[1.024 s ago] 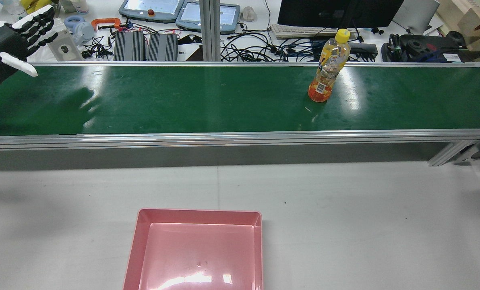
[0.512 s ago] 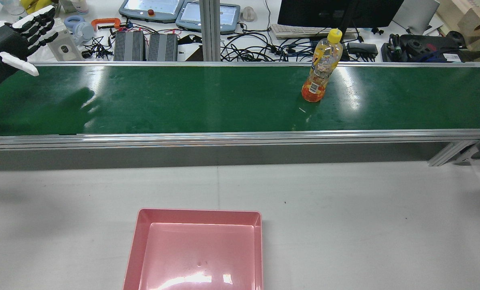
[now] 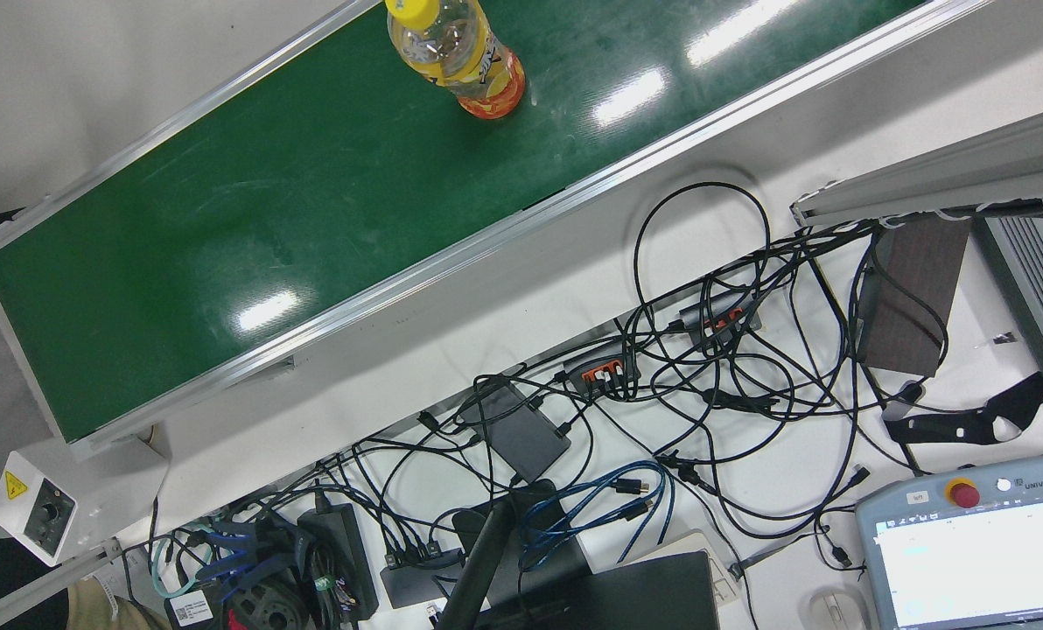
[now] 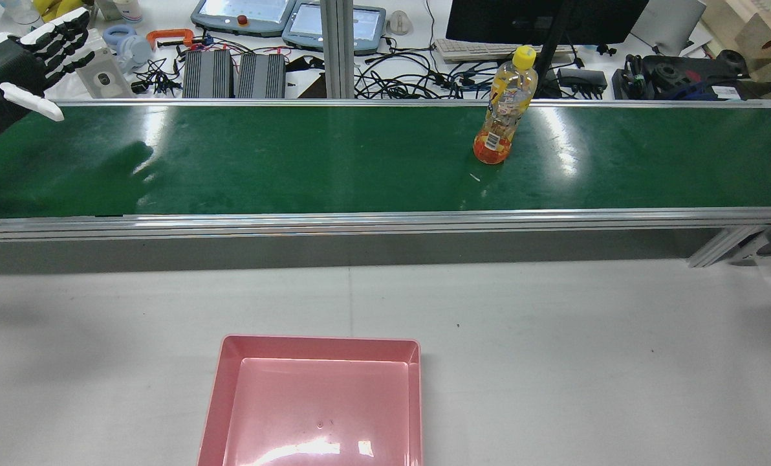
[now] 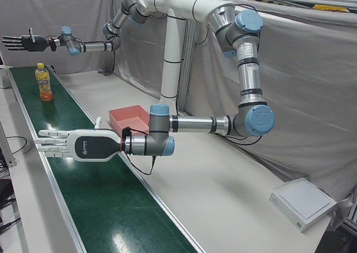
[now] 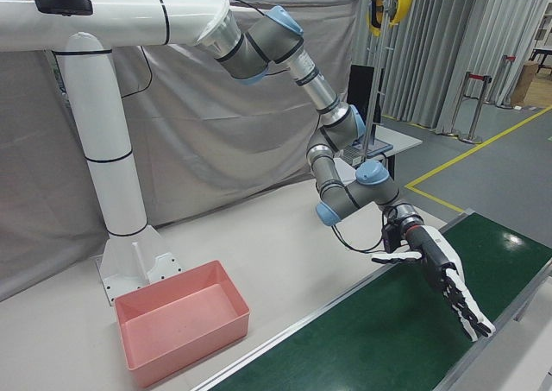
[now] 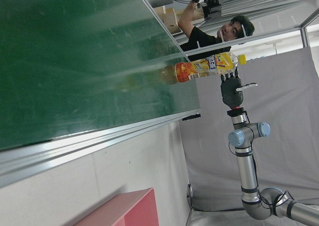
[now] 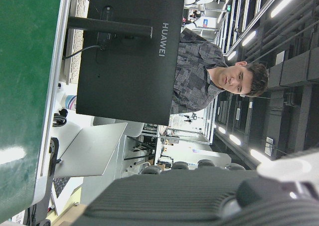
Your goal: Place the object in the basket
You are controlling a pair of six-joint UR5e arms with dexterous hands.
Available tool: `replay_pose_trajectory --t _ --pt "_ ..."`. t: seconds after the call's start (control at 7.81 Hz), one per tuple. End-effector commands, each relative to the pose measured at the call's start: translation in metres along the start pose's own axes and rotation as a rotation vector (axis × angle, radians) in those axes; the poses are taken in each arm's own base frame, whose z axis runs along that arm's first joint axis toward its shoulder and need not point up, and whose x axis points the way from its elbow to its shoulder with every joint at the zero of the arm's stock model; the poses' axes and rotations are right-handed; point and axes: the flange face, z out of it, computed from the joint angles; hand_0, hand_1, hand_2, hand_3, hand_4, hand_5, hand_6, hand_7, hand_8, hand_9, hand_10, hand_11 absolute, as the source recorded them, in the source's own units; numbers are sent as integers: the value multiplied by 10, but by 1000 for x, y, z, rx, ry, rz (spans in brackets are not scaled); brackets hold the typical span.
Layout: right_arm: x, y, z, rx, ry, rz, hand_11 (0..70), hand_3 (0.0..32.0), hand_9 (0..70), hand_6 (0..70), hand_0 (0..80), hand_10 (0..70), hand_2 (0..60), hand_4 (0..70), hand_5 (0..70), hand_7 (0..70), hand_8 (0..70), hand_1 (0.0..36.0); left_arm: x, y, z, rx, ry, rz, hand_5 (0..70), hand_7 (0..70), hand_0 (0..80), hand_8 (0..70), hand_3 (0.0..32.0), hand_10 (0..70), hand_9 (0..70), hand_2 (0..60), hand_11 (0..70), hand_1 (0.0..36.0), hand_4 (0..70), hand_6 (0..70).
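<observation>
The clear plastic bottle of orange drink with a yellow cap (image 4: pixel 503 107) stands upright on the green conveyor belt (image 4: pixel 295 162), at 1 o'clock from the pink plastic basket (image 4: pixel 314 401), well apart. The rear view crops the left hand (image 4: pixel 17 61), fingers spread, empty; the left-front view shows the right hand (image 5: pixel 19 42), likewise splayed.

Bottle carried along the belt

The bottle (image 4: pixel 503 105) has travelled along the green conveyor belt (image 4: pixel 295 162) toward the left robot hand (image 4: pixel 10 65) at the belt's end. It is upright as before and now stands a little nearer the left hand than a second ago.
</observation>
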Motion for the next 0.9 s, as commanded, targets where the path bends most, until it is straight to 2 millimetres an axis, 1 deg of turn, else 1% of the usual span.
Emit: replay_pose_trajectory --t 0.0,0.77 --pt "0 0 0 0 0 0 0 0 0 0 0 0 0 0 0 0 0 0 1 3 2 -7 2 0 60 0 537 0 0 33 0 0 65 72 38 7" --pt "0 0 0 0 0 0 0 0 0 0 0 0 0 0 0 0 0 0 1 4 2 -7 2 0 60 0 532 0 0 36 3 0 68 66 41 9"
